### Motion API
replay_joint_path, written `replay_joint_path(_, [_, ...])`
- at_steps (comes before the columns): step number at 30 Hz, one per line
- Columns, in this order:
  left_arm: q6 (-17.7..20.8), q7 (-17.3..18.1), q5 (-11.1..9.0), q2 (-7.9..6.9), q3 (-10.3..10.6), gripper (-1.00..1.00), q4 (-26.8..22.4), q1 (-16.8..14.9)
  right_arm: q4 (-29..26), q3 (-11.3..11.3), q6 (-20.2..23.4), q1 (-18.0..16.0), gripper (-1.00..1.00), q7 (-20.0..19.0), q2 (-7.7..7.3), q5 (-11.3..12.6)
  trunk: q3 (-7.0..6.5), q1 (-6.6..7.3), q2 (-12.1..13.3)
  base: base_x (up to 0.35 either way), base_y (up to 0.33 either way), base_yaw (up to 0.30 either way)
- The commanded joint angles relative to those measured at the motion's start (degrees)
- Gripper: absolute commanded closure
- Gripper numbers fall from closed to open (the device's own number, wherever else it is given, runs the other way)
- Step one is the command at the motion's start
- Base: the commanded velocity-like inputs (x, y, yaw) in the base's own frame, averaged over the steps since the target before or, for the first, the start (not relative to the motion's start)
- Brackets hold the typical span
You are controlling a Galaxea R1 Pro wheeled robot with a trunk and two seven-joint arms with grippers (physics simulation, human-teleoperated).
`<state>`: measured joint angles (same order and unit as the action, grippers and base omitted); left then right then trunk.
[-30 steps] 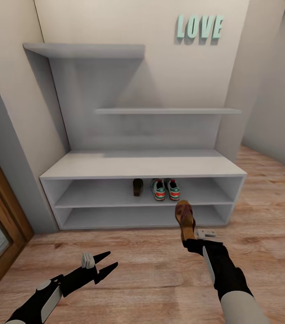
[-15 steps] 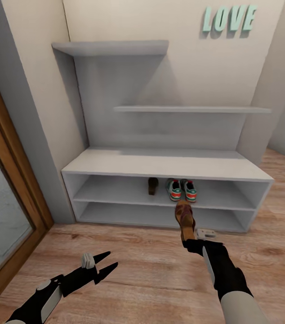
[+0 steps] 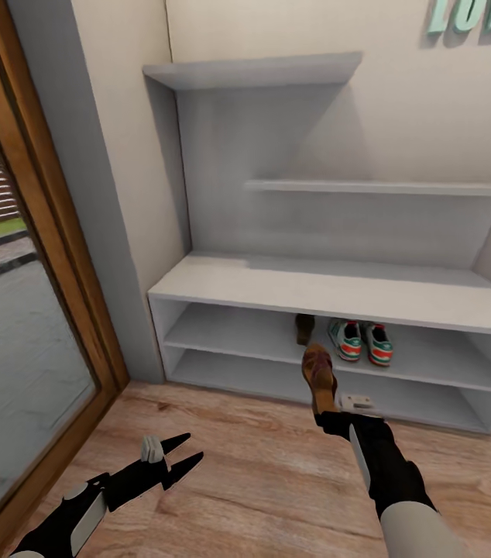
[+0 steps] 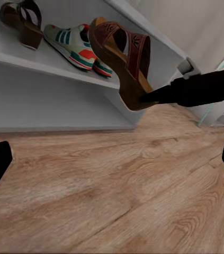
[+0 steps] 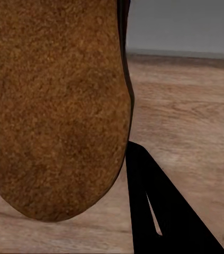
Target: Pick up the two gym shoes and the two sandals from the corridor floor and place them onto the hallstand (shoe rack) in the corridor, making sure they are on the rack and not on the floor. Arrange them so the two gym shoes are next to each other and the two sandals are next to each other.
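At the bottom left of the head view, the left gripper (image 3: 177,457) is seen low over the corridor floor (image 3: 261,480). Its fingers are spread apart and nothing is held in them.

At the lower middle of the same view, the right gripper (image 3: 331,417) is closed on the heel end of one sandal (image 3: 319,376). The sandal is held up off the floor with its toe pointing up and toward the rack. In the right wrist view, the rough brown sole (image 5: 53,106) is seen very close, at the upper left of the frame.

Farther back, across the middle and right of the head view, stands the hallstand (image 3: 338,291). On its upper low shelf, the other sandal (image 3: 304,328) is set just left of the two gym shoes (image 3: 362,342), which sit side by side. All three are seen also at the upper left of the left wrist view, with the held sandal in front of them.

The step in hand looks to be the last one: three of the four shoes are on the rack, and the fourth is being carried.

Next, the held sandal should be put on the same shelf, right beside its partner. The free room is to the left of that sandal, so the shoe would have to be tipped flat and slid in under the bench top. Care is needed not to bump the shoes already there.
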<state>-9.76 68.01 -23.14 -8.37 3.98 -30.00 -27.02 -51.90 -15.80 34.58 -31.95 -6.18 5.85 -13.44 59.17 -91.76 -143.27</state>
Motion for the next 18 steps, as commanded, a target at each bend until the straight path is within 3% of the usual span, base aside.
replay_joint_path(1, [-0.52,-0.07,-0.41,-0.07,0.42,-1.0,0.06,-0.05,-0.13,-0.29,0.31,-0.04,1.0,-0.49,0.07,-0.35,0.07,-0.01,-0.02,0.187,0.276,0.044])
replay_joint_path(8, [-0.52,-0.07,-0.41,-0.07,0.42,-1.0,0.03,-0.06,-0.11,-0.37,0.31,-0.03,1.0,-0.55,0.04,-0.35,0.09,-0.01,-0.02,0.098,0.239,0.011])
replay_joint_path(18, [-0.52,-0.07,-0.41,-0.07,0.42,-1.0,0.05,-0.05,-0.13,-0.39,0.31,0.01,1.0,-0.51,-0.05,-0.35,0.09,-0.01,-0.02,0.003,0.019,0.0])
